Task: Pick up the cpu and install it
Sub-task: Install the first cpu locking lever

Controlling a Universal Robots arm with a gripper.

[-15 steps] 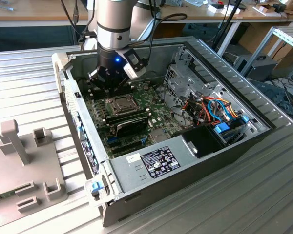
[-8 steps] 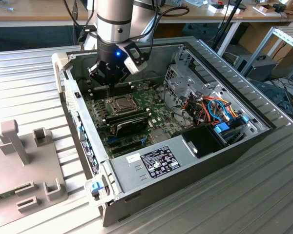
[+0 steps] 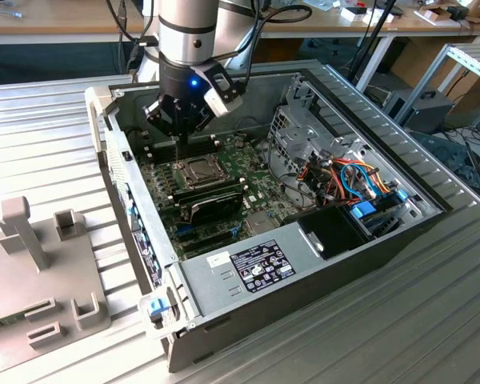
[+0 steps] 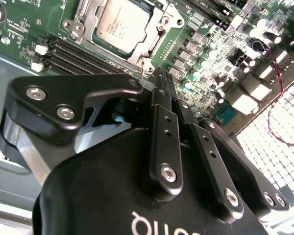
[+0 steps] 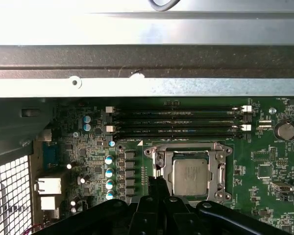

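Down inside the open computer case (image 3: 320, 240), I see the cpu (image 5: 188, 176) already seated in its socket (image 5: 220, 171) on the green board (image 5: 264, 161), silver top up. It carries small dark print, which I leave unread (same for the white-and-black label (image 3: 256, 266) on the power supply). My hand (image 4: 159, 78) hangs just beside the socket with its two black fingers (image 4: 162, 122) pressed together and nothing between them. In the first wrist view the fingertips cover the socket's near edge, so I cannot tell whether they touch the frame. Four long memory slots (image 5: 176, 122) lie just beyond the socket. In the exterior view the arm's black wrist hides part of the board's far side, and a grey fixture (image 3: 32, 264) on the counter (image 3: 384, 336) is cut off at the exterior view's left.
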